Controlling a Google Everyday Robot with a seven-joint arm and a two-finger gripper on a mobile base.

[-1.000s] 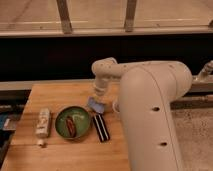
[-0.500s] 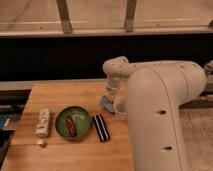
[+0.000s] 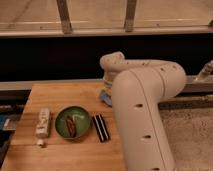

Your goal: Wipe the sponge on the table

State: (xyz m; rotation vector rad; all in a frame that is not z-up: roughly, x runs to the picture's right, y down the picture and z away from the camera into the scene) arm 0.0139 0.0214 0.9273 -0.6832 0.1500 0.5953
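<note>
The table (image 3: 55, 95) is a light-brown wooden top filling the lower left of the camera view. The sponge (image 3: 104, 97), a small light-blue pad, is held above it near the right edge, partly covered by my white arm. My gripper (image 3: 107, 89) holds the sponge from above, just under the rounded wrist. The bulky forearm in front hides most of it.
A green bowl (image 3: 72, 123) holding a dark red item sits at the table's middle front. A black ridged block (image 3: 100, 128) lies just right of it and a white bottle (image 3: 43, 123) lies to its left. Dark rails and a window wall run behind the table.
Over the last second the arm's end and the sponge moved to the right above the table, toward its right edge. The bowl, block and bottle stayed put.
</note>
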